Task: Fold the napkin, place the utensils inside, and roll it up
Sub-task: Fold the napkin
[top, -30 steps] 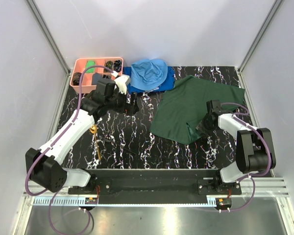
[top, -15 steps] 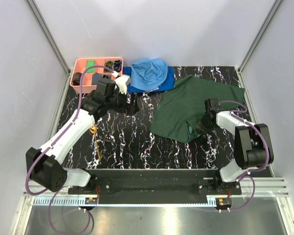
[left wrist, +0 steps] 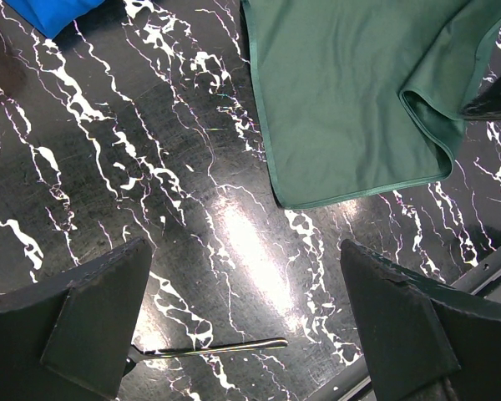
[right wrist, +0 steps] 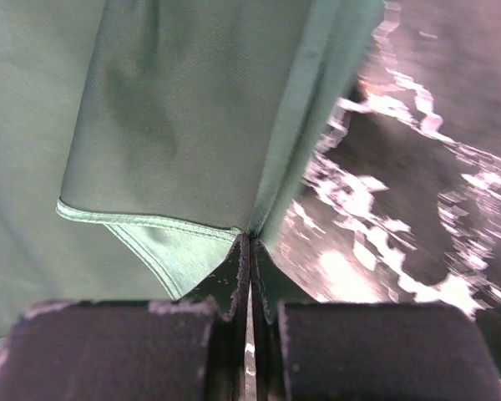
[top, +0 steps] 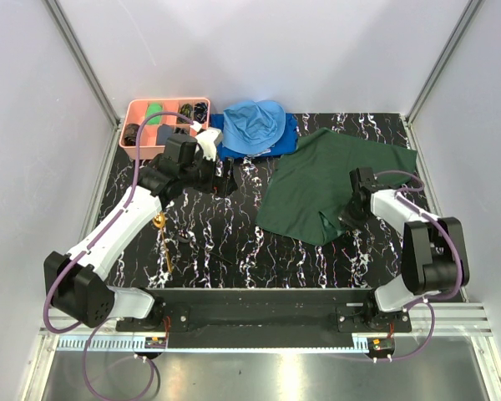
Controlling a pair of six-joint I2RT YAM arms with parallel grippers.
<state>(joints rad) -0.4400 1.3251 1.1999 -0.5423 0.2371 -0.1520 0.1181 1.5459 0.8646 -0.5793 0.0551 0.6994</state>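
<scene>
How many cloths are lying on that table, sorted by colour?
Dark green: 1, the napkin
Light blue: 1, the light blue cloth
Royal blue: 1, the royal-blue cloth, partly under the light blue one
Total: 3 cloths

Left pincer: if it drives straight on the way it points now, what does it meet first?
Most likely the bare table. The open left pincer aims at marble short of the napkin edge and beyond the utensil handle. Depth is hard to judge from this view.
</scene>
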